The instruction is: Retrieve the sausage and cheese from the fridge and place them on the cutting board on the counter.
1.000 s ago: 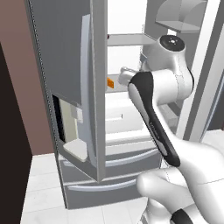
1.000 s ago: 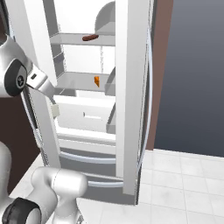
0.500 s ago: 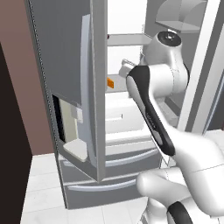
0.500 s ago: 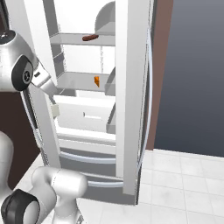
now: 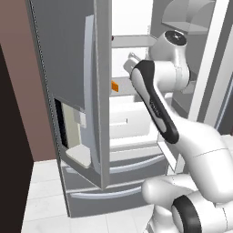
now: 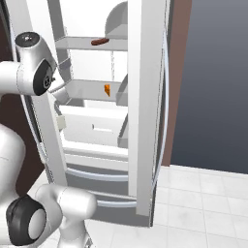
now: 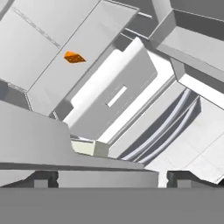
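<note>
Right base view: fridge (image 6: 145, 121) open, sausage (image 6: 98, 42) on upper shelf, cheese (image 6: 107, 89) on the shelf below. Gripper (image 7: 107, 177) spread wide, empty, angled toward the interior (cheese (image 7: 73, 57) well off-centre in hand view). Risk, likely: clipping the left door (image 5: 86, 91) or a shelf edge while reaching in.

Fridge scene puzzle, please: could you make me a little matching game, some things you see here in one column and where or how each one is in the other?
Things:
1. sausage
2. cheese
3. fridge
4. gripper

Places or states:
A. doors swung open, white interior showing
B. lying on the upper shelf
C. open, holding nothing
D. sitting on the shelf below the upper one

Pairs: 1-B, 2-D, 3-A, 4-C
</note>
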{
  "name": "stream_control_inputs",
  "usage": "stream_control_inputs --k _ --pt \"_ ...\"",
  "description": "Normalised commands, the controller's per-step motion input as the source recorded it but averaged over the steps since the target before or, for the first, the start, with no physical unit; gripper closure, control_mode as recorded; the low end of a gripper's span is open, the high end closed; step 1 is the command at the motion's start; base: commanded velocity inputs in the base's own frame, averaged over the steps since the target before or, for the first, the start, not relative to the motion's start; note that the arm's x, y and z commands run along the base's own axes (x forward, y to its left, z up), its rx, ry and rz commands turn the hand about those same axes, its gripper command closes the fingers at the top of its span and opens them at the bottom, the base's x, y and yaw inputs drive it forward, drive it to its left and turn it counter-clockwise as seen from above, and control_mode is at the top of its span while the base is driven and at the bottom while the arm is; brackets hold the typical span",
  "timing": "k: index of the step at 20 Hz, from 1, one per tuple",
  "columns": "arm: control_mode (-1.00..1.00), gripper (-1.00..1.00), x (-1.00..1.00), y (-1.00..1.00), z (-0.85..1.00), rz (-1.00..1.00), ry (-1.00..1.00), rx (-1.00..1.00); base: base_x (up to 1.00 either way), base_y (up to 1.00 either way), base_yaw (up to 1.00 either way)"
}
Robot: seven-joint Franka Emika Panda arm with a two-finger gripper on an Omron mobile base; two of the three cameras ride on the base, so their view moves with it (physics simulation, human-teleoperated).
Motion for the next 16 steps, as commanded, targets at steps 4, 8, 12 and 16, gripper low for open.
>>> stream_control_inputs --k 4,8,12,16 --pt "-1.0 -1.0 0.42 0.0 0.0 -0.08 0.0 0.15 0.0 0.0 0.0" --pt "-1.0 -1.0 0.34 0.0 0.0 -0.09 0.0 0.11 0.0 0.0 0.0" --pt "-1.0 -1.0 0.36 0.0 0.0 -0.08 0.0 0.14 0.0 0.0 0.0" --pt "-1.0 -1.0 0.16 0.0 0.0 -0.01 0.0 0.16 0.0 0.0 0.0"
